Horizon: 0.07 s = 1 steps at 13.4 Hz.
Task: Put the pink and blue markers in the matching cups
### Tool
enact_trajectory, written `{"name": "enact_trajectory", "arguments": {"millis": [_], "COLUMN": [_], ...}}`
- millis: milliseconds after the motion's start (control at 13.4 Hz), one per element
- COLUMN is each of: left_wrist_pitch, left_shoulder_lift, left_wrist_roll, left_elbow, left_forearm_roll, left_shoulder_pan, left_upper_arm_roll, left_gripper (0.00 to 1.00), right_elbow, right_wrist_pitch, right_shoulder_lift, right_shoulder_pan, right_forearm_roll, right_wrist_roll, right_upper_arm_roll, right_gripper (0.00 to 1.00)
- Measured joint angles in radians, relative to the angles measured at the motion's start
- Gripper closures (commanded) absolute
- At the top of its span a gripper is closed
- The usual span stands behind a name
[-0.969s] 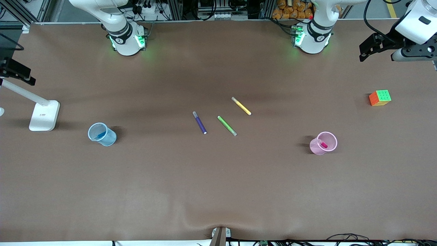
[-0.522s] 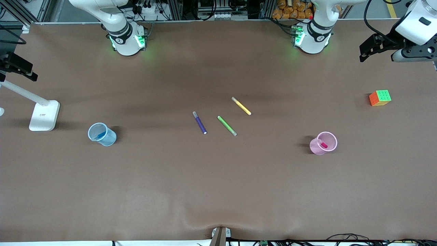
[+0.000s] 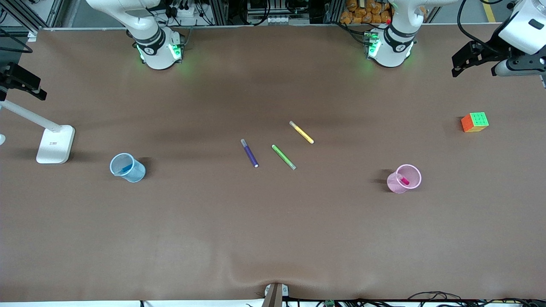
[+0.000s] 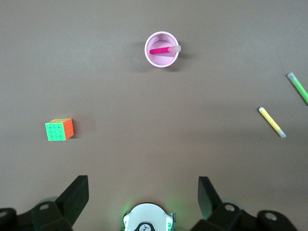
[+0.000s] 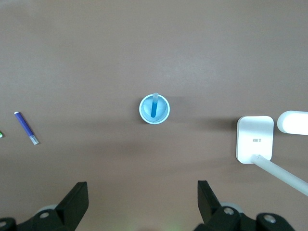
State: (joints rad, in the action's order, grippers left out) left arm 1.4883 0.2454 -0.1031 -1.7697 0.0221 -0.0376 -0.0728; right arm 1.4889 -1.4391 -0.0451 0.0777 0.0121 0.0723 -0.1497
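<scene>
No higher than before: left gripper (image 4: 143,192), fingers wide open and empty, high above pink marker (image 4: 163,49) in pink cup (image 4: 161,58); right gripper (image 5: 143,195) likewise above blue marker (image 5: 154,107) in blue cup (image 5: 154,115).

The pink marker (image 3: 404,181) stands in the pink cup (image 3: 403,179) toward the left arm's end of the table, the blue marker (image 3: 125,169) in the blue cup (image 3: 127,167) toward the right arm's end. Three markers lie mid-table between them. A puzzle cube (image 3: 474,122) sits near the left arm's end edge, a lamp base (image 3: 55,144) near the right arm's.
</scene>
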Motion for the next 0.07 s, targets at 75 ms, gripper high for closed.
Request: {"name": "enact_trajectory", "arguments": {"millis": [75], "left_wrist_pitch": [0.0], "left_shoulder_lift": [-0.001], "left_wrist_roll": [0.0], "left_elbow": [0.001], "left_forearm_roll": [0.0], "left_shoulder_pan": [0.0], "left_upper_arm_roll": [0.001], "left_gripper": [0.0], "right_elbow": [0.0], "right_wrist_pitch": [0.0], "right_shoulder_lift": [0.0], "right_shoulder_pan": [0.0], "right_forearm_roll": [0.0], "right_wrist_roll": [0.0], "right_upper_arm_roll": [0.0], "right_gripper": [0.0]}}
